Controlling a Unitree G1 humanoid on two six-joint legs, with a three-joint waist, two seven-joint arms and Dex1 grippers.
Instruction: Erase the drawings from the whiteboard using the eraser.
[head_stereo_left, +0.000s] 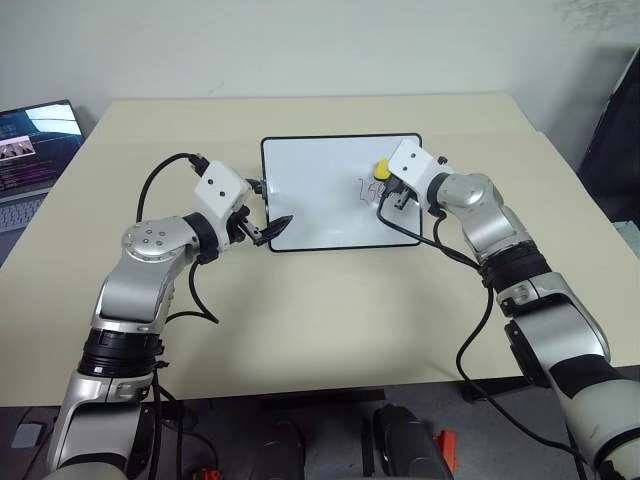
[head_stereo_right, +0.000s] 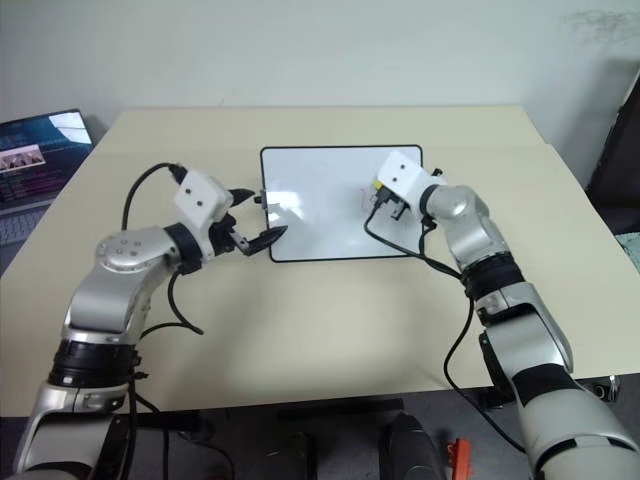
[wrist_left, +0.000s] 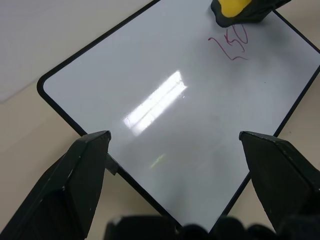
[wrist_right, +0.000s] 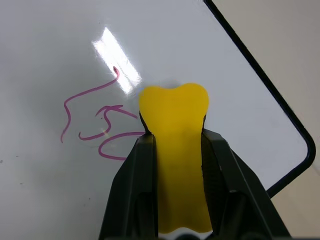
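Observation:
The whiteboard (head_stereo_left: 320, 185) lies flat in the middle of the table, white with a thin black frame. The drawings (wrist_right: 95, 125) show as a reddish-purple scribble on its right part, also seen in the head views (head_stereo_left: 367, 189). My right gripper (wrist_right: 175, 145) is shut on the yellow eraser (wrist_right: 173, 107), whose tip rests on or just above the board right beside the scribble. From the left wrist, the eraser (wrist_left: 232, 9) sits at the scribble's far edge. My left gripper (head_stereo_left: 272, 203) stands open at the board's near left corner, its fingers (wrist_left: 75, 185) spread wide over the frame.
An open laptop (head_stereo_left: 35, 140) sits at the table's far left edge. The beige table (head_stereo_left: 330, 320) extends bare in front of the board. Black cables hang from both wrists, the right one crossing the board's near right corner.

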